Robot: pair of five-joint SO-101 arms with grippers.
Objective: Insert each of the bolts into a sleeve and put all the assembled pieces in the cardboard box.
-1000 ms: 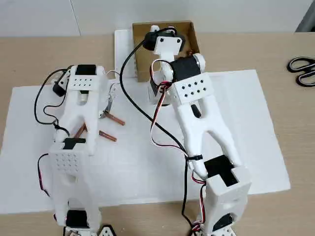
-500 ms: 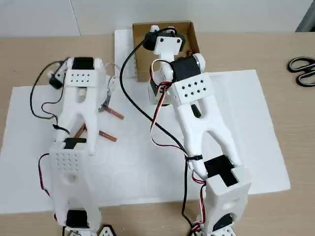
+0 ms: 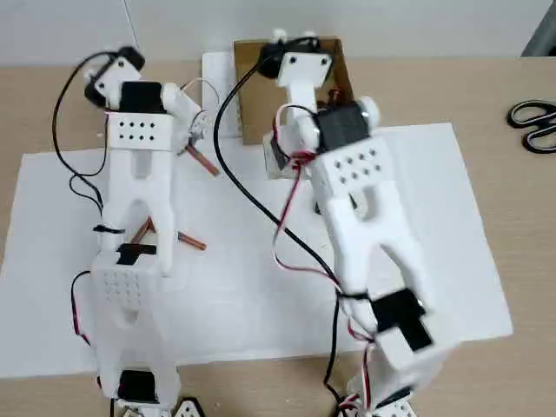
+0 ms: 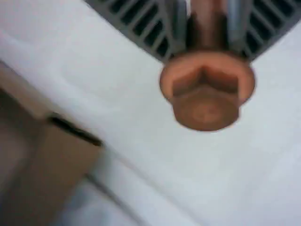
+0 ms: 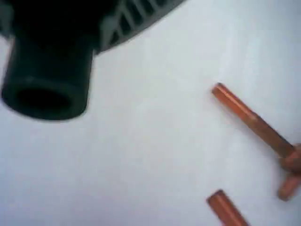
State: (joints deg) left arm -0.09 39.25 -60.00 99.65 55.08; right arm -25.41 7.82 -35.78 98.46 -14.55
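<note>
Beside the box point(image 3: 250, 97), left claw point(image 3: 193, 141) around bolt point(image 4: 207, 92)

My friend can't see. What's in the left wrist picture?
A copper bolt, hex head facing the camera, is gripped in the left pincer. Behind it are white paper and a corner of the cardboard box.

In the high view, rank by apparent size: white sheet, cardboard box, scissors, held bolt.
1. white sheet
2. cardboard box, partly hidden
3. scissors, cut off by the frame edge
4. bolt in the left gripper
</note>
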